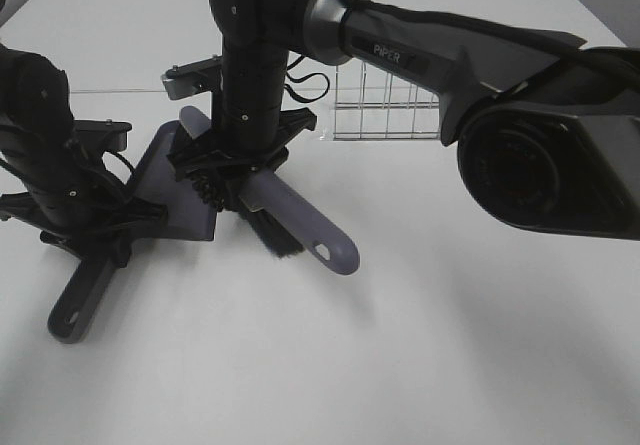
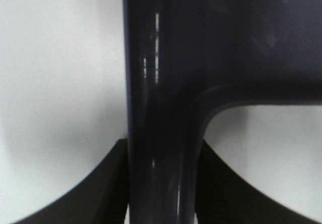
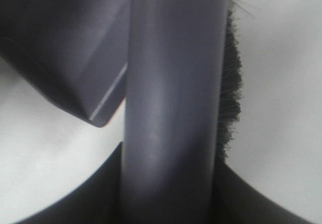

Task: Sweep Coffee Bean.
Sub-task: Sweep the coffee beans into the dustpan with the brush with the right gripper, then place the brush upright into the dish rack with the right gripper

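Honestly, I cannot pick out any coffee bean. In the high view the right arm hides the strip where the bristles meet the pan, and handles fill both wrist views.

- Dustpan (image 1: 150, 170): grey-purple, flat on the white table (image 1: 420, 345). Its handle runs off toward 7 o'clock.
- Left gripper (image 1: 100, 233): clamped across that handle. The left wrist view shows the dark fingers (image 2: 90, 194) pressed on either side of the glossy stem.
- Brush (image 1: 322, 243): lies at 3 o'clock of the pan, touching or nearly touching its edge. Its handle, which has a hanging hole, points to 4 o'clock, and the black bristles (image 1: 272, 233) face the table.
- Right gripper (image 1: 235, 170): comes straight down from above and is closed on the brush's back. In the right wrist view the handle sits tight between the jaws, with bristles fringing one side and a corner of the dustpan just beside it on the other.
- Wire rack (image 1: 385, 113): stands at 2 o'clock of the brush, well apart from it, and is partly covered by the right arm.
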### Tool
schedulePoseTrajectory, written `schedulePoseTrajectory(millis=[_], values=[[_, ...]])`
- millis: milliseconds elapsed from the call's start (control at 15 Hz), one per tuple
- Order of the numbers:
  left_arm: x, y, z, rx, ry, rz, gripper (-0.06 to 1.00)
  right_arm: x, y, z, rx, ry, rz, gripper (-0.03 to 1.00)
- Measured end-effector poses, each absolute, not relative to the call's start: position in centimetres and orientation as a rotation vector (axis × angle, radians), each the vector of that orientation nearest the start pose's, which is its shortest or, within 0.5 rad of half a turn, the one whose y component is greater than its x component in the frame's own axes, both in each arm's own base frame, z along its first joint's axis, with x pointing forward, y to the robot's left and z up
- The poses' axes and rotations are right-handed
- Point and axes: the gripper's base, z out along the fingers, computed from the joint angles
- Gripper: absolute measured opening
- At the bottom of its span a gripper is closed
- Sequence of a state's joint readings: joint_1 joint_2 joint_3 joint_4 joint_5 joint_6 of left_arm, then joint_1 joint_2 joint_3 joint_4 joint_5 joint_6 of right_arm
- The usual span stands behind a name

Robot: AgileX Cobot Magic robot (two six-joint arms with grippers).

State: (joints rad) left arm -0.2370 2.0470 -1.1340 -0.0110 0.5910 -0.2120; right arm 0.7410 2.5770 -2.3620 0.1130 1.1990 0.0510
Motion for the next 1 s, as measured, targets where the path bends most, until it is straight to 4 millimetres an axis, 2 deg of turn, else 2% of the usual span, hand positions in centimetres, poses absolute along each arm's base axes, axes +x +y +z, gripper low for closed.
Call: schedulePoseTrajectory(millis=[133,267,333,733,800,867,933,1000], values=[[35.3,-8.6,9.7,0.023,2.992,-0.062,0.36,38.4,37.4,15.2,-0.930,2.778,0.421,0.35],[35.3,-8.6,9.7,0.023,2.992,-0.062,0.36,38.6,37.9,16.2,-0.910,2.741,0.480,0.35],[35.3,-8.6,9.7,0.023,2.992,-0.062,0.36,38.9,37.9,17.5,-0.904,2.698,0.457,0.35],[35.3,-8.6,9.7,0.023,2.992,-0.062,0.36,40.4,36.2,22.7,-0.830,2.533,0.190,0.35],[35.3,-8.6,9.7,0.023,2.992,-0.062,0.36,40.3,35.6,24.6,-0.819,2.488,0.144,0.35],[35.3,-8.6,9.7,0.023,2.993,-0.062,0.36,40.3,35.4,25.4,-0.814,2.469,0.132,0.35],[35.3,-8.6,9.7,0.023,2.994,-0.062,0.36,40.1,34.6,27.7,-0.796,2.423,0.097,0.35],[35.3,-8.6,9.7,0.023,2.995,-0.061,0.36,40.0,34.3,28.3,-0.790,2.415,0.091,0.35]])
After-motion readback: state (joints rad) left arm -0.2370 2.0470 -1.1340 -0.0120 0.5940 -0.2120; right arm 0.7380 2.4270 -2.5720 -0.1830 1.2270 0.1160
